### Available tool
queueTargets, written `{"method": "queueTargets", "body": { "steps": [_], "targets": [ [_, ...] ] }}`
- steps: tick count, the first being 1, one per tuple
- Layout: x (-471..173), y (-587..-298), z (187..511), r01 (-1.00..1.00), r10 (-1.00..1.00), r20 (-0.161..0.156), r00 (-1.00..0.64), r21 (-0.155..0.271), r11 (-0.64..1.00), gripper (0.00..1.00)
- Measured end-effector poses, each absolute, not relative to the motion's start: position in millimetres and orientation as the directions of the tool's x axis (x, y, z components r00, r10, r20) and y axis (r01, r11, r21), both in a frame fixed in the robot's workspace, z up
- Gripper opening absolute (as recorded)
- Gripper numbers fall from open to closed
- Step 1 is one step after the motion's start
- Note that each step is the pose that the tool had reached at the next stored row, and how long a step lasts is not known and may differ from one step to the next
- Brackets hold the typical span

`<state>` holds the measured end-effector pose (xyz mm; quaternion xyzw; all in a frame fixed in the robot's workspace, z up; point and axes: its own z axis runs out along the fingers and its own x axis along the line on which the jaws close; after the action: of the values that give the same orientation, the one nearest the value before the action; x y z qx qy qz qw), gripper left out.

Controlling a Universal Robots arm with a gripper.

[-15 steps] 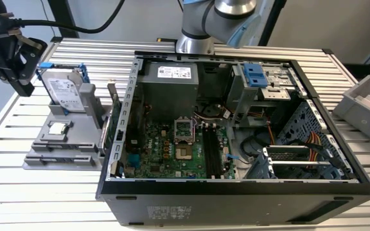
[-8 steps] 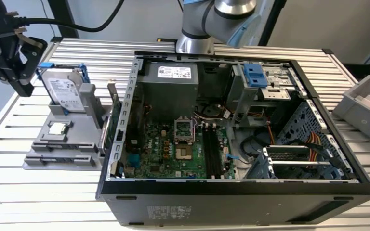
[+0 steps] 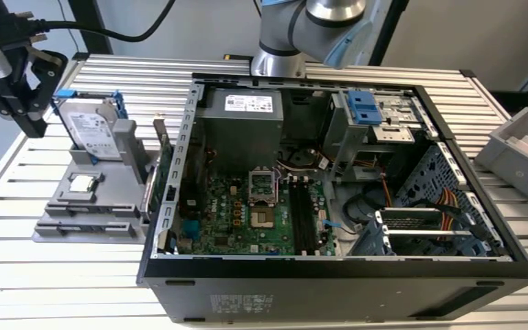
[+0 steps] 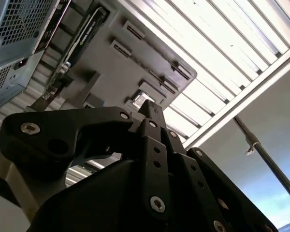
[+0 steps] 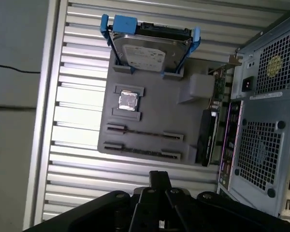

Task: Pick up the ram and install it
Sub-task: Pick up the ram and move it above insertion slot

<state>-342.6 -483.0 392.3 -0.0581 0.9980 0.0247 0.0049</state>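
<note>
Ram [image 5: 141, 133] in gray tray [image 5: 154, 111], white-labelled drive [image 5: 150, 53], gripper [image 5: 159, 178] apart (jaws together)

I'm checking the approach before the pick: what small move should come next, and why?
Probably bring the gripper over the grey tray, toward the ram, which seems to stand on edge there. The jaws look shut and empty, and in the exterior view the gripper hangs apart from the tray, toward the exterior view's left.

Holder tray [image 3: 62, 230] beside computer case [image 3: 337, 292], hard drive [image 3: 90, 130] upright on it
</note>
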Motion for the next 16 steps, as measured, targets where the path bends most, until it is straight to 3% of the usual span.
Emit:
{"method": "queueTargets", "body": {
  "steps": [16],
  "targets": [
    [-342.5, -482.8, 392.6, -0.260, -0.259, -0.013, -0.966, 0.049, 0.964, 0.00]
  ]
}}
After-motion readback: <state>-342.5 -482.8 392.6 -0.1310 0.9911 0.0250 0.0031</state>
